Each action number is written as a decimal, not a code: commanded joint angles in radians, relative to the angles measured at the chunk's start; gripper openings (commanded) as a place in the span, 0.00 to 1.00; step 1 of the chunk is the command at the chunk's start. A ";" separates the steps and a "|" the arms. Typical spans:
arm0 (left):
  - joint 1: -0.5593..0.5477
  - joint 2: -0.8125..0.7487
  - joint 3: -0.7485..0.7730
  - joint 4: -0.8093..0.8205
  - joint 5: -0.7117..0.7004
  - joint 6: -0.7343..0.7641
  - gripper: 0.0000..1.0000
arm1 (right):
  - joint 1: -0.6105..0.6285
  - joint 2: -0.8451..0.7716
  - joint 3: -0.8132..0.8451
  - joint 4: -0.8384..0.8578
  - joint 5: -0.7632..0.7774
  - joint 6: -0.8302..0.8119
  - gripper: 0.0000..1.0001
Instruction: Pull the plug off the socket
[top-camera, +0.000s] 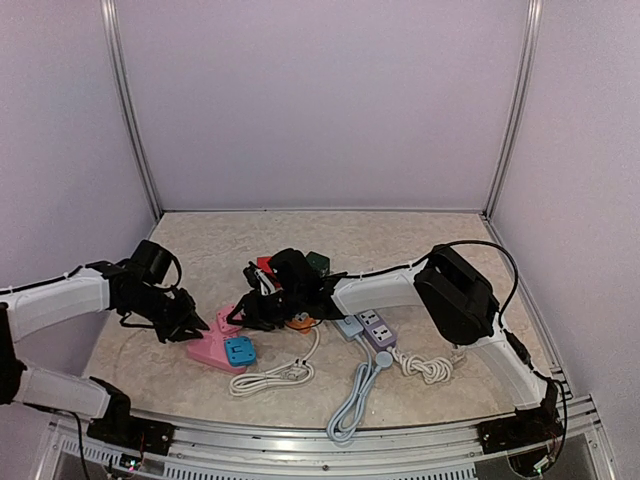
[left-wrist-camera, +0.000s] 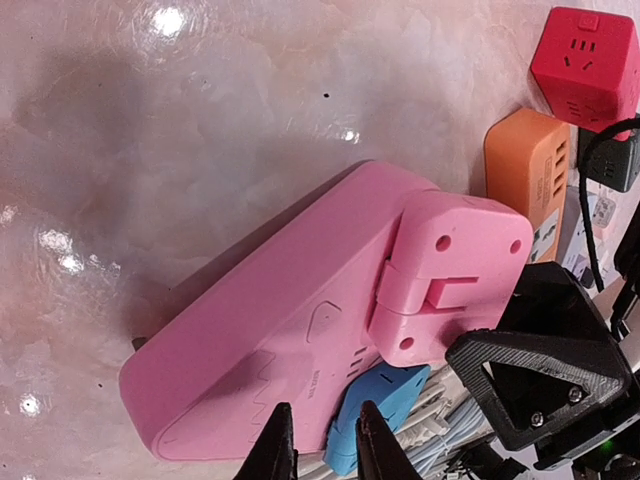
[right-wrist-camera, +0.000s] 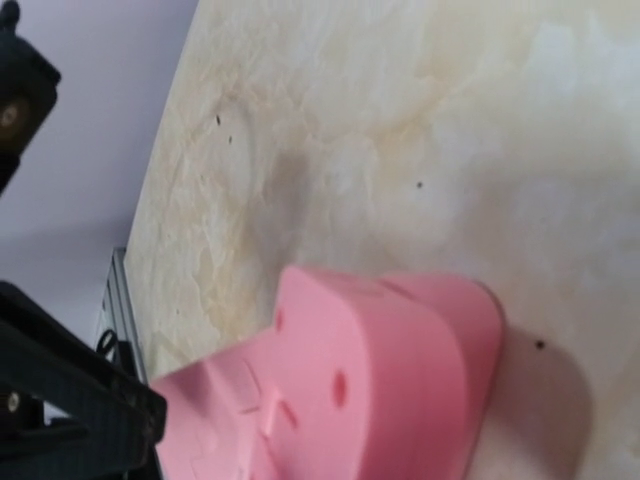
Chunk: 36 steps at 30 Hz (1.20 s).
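1. Left gripper (top-camera: 197, 327) sits at lower left, just beside the pink socket strip (top-camera: 208, 350); the blue plug (top-camera: 240, 350) looks seated in it, so the pull is not yet done; right gripper (top-camera: 248, 312) hovers at the strip's far end.
2. Left wrist view: fingers (left-wrist-camera: 275, 450) nearly together at bottom centre, close beside the plug (left-wrist-camera: 385, 400); whether they pinch it cannot be told.
3. Right wrist view: one dark finger (right-wrist-camera: 70, 410) at lower left beside the strip (right-wrist-camera: 380, 390); whether it grips cannot be told.
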 joint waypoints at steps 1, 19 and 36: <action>0.027 0.002 -0.024 0.033 0.027 0.068 0.20 | -0.005 -0.002 0.000 0.038 0.048 0.037 0.38; 0.073 0.031 -0.069 0.130 0.160 0.110 0.14 | -0.004 0.068 0.079 0.008 0.051 0.101 0.34; 0.059 0.121 -0.076 0.127 0.108 0.092 0.09 | -0.012 0.063 0.029 0.130 -0.038 0.172 0.15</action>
